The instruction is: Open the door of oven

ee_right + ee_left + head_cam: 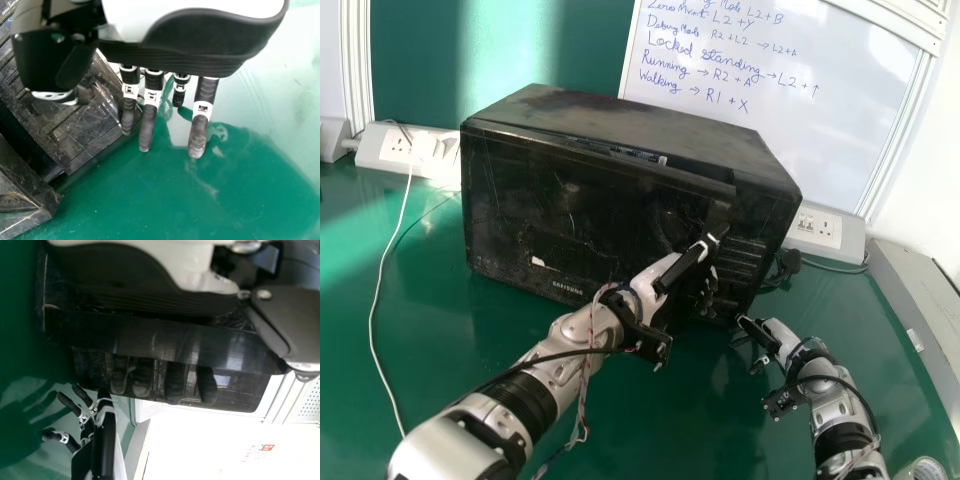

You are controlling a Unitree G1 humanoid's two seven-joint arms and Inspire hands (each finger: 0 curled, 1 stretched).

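L hand (648, 287) open, straight fingers behind free edge of ajar door (540, 205); R hand (778, 335) open, nr oven's (620, 115) front R corner; oven nr tabletop's (430, 340) far edge; swing door out in arc, fingers kept deep.

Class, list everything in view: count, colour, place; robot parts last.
Oven: one, black, on the table
Oven door: one, black, ajar, oven's front
Table: one, green, beneath oven
Whiteboard: one, white, blue writing, behind
Wall: one, green, behind
Socket panels: at least two, white, flanking the oven
Loose cable: one, white, left of oven
Plug: one, black, right of oven
Ledge: one, grey, head view's right edge
Roll: one, pale, bottom-right corner
Left hand: one, black and white, fingers behind the door's edge
Right hand: one, black and white, right of oven
Arms: two, silver and black, lower head view
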